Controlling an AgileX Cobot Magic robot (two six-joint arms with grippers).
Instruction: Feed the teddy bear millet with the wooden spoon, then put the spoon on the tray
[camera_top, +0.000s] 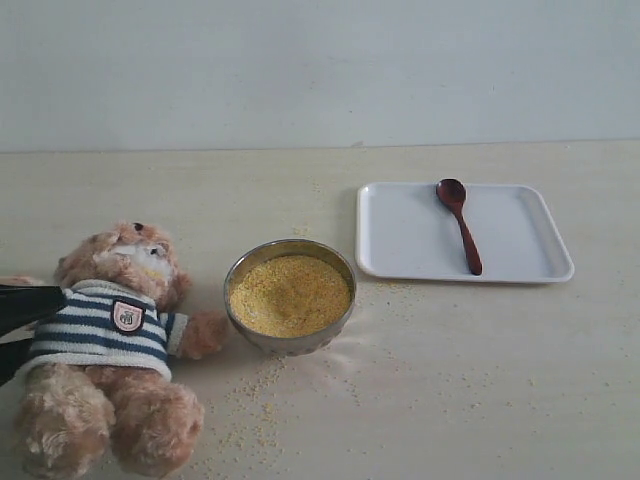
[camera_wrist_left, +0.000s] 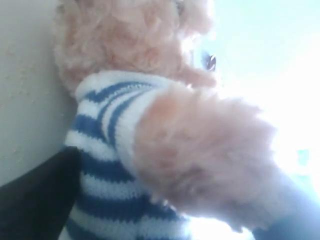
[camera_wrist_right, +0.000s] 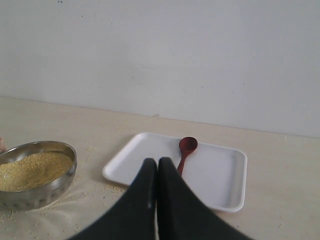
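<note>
The wooden spoon (camera_wrist_right: 185, 154) lies on tray (camera_wrist_right: 220, 185), seemingly beyond the right tool (camera_wrist_right: 158, 162) (jaws together).

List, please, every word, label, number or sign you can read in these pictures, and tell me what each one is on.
Shield badge on the teddy bear's striped shirt: something is marked inside it, but it is too small and blurred to read.
Tray, wooden spoon, steel bowl: no writing visible.
Nothing else legible in any view.
</note>
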